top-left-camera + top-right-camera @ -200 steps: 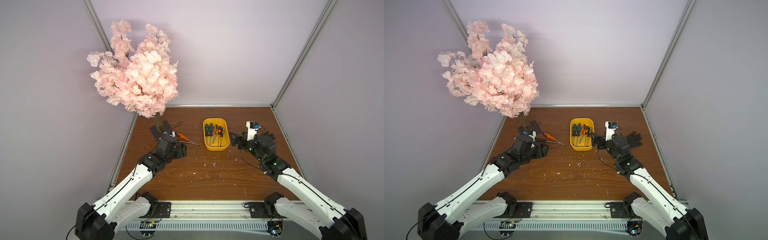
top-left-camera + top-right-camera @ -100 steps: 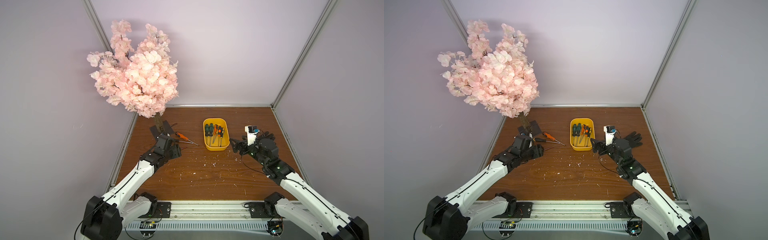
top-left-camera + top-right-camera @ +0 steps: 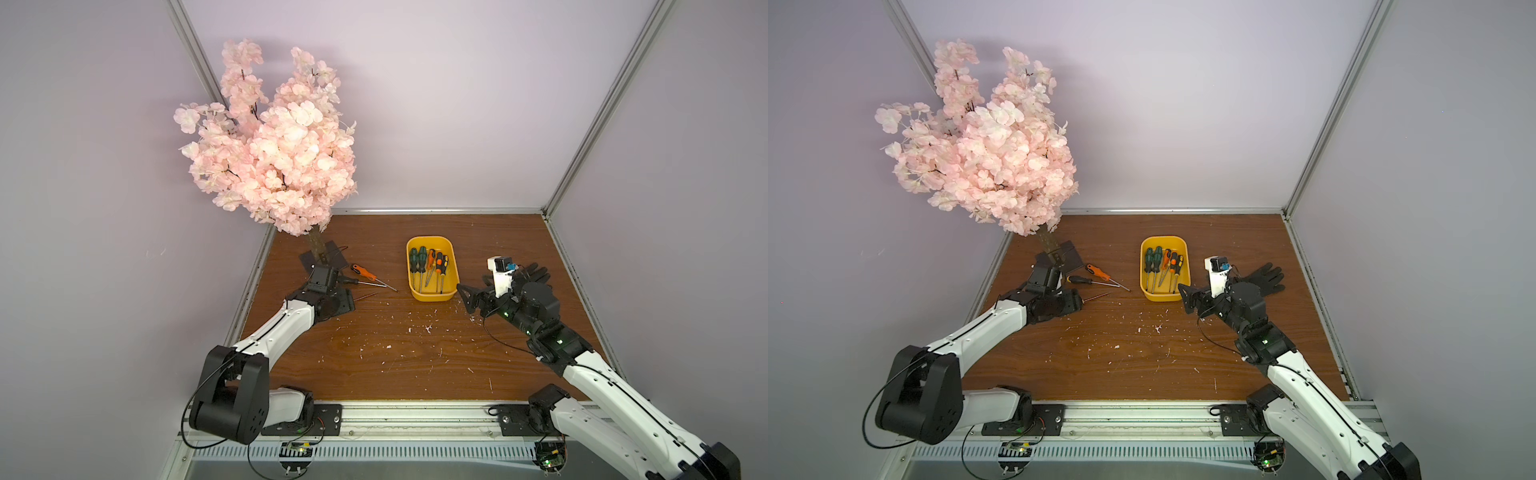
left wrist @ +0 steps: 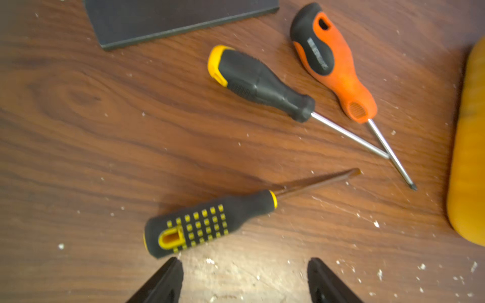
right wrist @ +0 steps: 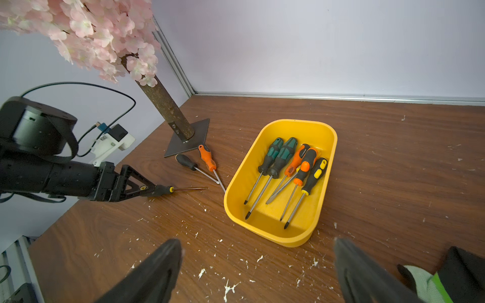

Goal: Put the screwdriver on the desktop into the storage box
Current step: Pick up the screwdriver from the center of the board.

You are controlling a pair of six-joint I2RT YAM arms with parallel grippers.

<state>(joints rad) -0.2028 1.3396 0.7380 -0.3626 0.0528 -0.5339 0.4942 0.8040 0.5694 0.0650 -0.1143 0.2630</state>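
Note:
Three screwdrivers lie on the brown desktop (image 4: 105, 157): an orange-handled one (image 4: 336, 68), a black one with a yellow cap (image 4: 259, 81) and a black one with yellow dots (image 4: 204, 225). My left gripper (image 4: 242, 262) is open and low over the board. One fingertip sits right at the butt of the dotted handle, and nothing is between the jaws. The yellow storage box (image 3: 432, 296) holds several screwdrivers. My right gripper (image 5: 258, 244) hangs open and empty just off the box's near end, seen in both top views (image 3: 467, 297) (image 3: 1187, 297).
A pink blossom tree (image 3: 274, 145) stands at the back left on a dark square base (image 3: 328, 259), close to the loose screwdrivers. A black glove (image 3: 534, 272) lies behind my right wrist. White flecks are scattered over the board.
My left arm has sunk lower, with its gripper staying by the dotted screwdriver. My right gripper has drawn back a little from the box toward the front.

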